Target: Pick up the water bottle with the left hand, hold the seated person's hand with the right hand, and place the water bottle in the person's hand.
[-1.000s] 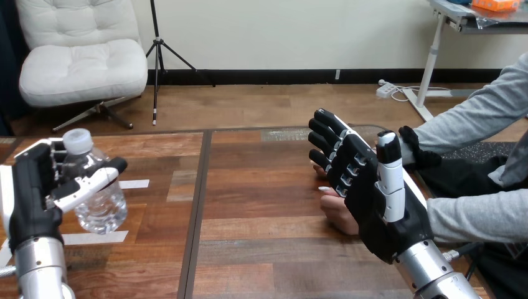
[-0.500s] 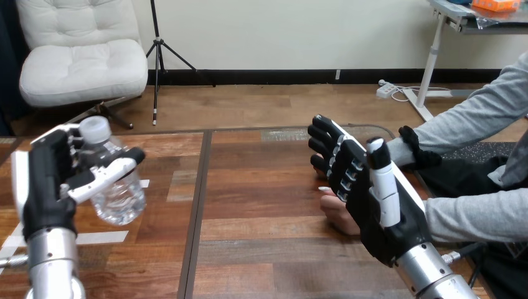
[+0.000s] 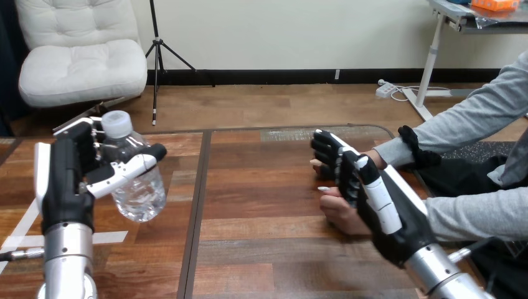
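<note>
**Left hand carries the water bottle off the table; right hand is held open near the person's hand.**

The left hand [image 3: 65,180] has its fingers and thumb wrapped round the clear water bottle [image 3: 134,180]. The bottle is tilted, with its white cap up by the fingertips and its base swung out to the hand's right, lifted off the table [image 3: 261,187]. White tape strips [image 3: 93,238] lie on the wood below this hand. A wide stretch of open wood, crossed by a dark seam [image 3: 198,205] just past the bottle's base, separates the two hands. The right hand [image 3: 373,205] is held open in the air near the person's hand [image 3: 339,215], its fingers stretched out; the person's fingertips peek out just beyond them. The table's far edge and rounded corner lie near, just beyond this hand's fingers.
</note>
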Robot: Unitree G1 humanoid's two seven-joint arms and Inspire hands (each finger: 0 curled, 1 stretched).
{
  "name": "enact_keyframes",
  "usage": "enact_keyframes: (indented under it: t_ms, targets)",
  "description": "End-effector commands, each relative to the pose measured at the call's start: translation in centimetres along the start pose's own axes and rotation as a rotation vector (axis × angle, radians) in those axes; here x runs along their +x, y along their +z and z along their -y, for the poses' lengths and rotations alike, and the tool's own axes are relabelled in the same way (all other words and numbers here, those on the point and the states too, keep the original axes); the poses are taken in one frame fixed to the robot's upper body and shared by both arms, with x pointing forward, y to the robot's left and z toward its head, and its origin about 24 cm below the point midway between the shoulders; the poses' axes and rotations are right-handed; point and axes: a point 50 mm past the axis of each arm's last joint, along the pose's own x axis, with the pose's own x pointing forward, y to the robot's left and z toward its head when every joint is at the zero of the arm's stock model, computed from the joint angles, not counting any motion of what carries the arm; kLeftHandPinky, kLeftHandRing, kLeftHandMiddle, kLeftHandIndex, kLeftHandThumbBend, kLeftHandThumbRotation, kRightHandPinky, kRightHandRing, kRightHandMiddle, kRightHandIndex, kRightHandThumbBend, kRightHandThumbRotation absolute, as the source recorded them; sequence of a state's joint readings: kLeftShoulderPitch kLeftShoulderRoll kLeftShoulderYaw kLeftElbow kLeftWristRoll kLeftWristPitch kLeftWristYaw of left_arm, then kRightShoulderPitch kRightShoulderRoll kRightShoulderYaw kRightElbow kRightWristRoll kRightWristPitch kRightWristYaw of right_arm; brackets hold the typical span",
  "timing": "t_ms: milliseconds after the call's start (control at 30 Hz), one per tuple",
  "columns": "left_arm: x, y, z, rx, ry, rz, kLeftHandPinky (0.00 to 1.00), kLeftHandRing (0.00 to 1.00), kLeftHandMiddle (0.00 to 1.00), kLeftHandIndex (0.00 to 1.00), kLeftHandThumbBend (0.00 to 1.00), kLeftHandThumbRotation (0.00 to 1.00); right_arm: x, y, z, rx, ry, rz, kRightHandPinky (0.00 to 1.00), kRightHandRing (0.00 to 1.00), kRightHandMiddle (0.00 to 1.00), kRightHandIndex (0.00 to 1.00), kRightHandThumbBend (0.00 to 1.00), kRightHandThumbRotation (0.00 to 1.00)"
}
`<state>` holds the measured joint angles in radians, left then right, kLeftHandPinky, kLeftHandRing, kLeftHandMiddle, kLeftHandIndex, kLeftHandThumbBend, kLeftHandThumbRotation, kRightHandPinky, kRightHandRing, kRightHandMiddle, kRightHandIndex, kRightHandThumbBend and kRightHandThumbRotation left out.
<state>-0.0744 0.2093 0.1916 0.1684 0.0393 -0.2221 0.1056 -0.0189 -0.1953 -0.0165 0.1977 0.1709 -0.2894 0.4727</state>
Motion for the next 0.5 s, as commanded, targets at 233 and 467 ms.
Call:
enact_keyframes:
  t_ms: [233, 467]
  targets:
    - [1.5, 2.6, 1.0, -0.047, -0.017, 0.120, 0.28, 0.34, 0.39, 0.39, 0.76, 0.00, 1.8, 2.5, 4.1, -0.205, -0.056, 0.101, 0.96, 0.96, 0.95, 0.94, 0.81, 1.00]
    - [1.5, 2.8, 1.2, -0.042, -0.030, 0.132, 0.28, 0.34, 0.39, 0.39, 0.76, 0.00, 1.8, 2.9, 5.4, -0.288, -0.068, 0.089, 0.96, 0.97, 0.96, 0.93, 0.89, 1.00]
